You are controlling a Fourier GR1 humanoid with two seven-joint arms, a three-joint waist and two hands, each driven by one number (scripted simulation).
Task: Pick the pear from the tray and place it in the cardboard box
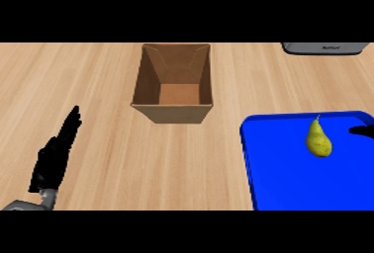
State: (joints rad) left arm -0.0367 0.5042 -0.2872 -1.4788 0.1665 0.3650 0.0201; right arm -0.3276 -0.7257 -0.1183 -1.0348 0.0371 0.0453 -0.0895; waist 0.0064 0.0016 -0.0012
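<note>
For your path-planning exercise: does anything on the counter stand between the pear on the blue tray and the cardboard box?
Nothing visible does. The pear lies on the blue tray; bare wooden counter separates the tray from the open cardboard box to its upper left.

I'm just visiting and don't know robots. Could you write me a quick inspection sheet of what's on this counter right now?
Surface: light wooden counter, seen from steeply above.
Job's things: a yellow pear lies on the blue tray at the right, stem pointing away from the robot. The open cardboard box stands upright left of the tray; nothing shows inside it.
Clutter: nothing seen.
Hands: the left hand rests open at the lower left, fingers straight, holding nothing. At the right edge, beside the pear, only a small dark tip shows, probably the right hand; its fingers cannot be judged.
Cables: nothing seen.
Surroundings: part of a grey appliance at the top right.
</note>
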